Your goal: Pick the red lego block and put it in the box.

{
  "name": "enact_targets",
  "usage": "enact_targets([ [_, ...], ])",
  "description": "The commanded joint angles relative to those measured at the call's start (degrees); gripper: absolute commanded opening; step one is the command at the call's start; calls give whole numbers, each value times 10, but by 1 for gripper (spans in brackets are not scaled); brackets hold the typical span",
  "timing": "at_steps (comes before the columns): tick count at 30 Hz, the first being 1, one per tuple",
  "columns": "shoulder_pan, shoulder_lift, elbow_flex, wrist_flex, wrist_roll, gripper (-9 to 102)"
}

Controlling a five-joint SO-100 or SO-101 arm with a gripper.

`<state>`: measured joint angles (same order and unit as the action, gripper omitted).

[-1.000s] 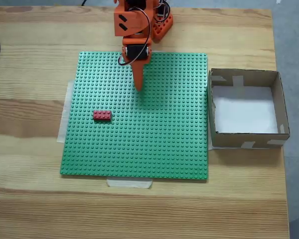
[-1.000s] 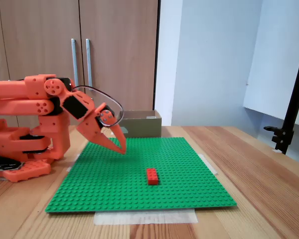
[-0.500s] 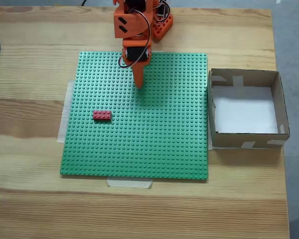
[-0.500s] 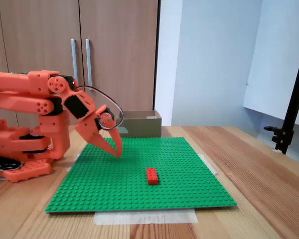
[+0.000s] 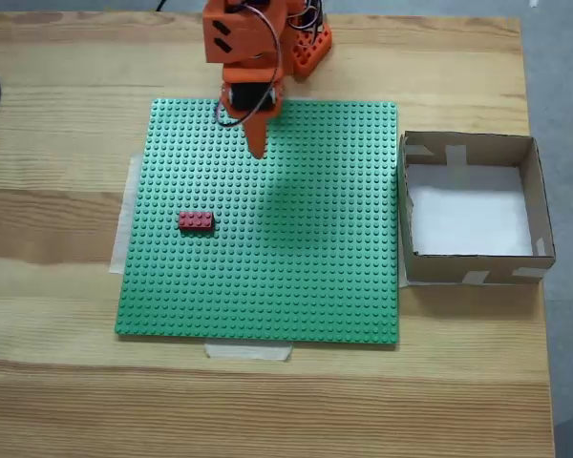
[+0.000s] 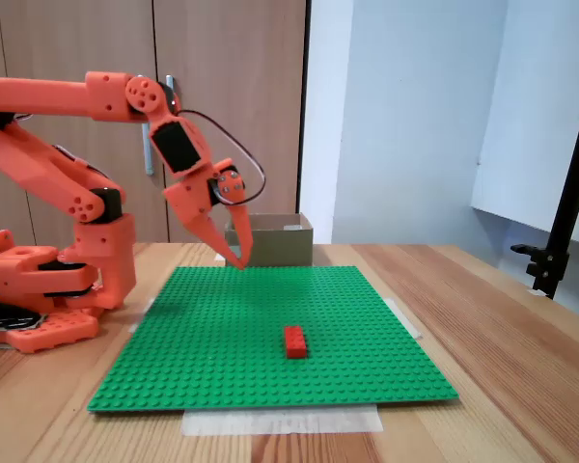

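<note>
Setting: wooden worktop with wooden cabinet doors behind it in a fixed view.
Red lego block: lies flat on the green baseplate, below and left of the claw in the top-down fixed view, well apart from it.
Claw: orange, raised above the baseplate's far edge, tips pointing down and pressed together, holding nothing.
Box: open cardboard, right of the claw, just beside the baseplate.
</note>
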<state>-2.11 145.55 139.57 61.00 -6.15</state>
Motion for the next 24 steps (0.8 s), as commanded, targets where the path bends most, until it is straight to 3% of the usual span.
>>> enact_targets([
  [1,11,-42,-85,31,-8,1],
  [24,111,-354,-425,206,-69,2],
])
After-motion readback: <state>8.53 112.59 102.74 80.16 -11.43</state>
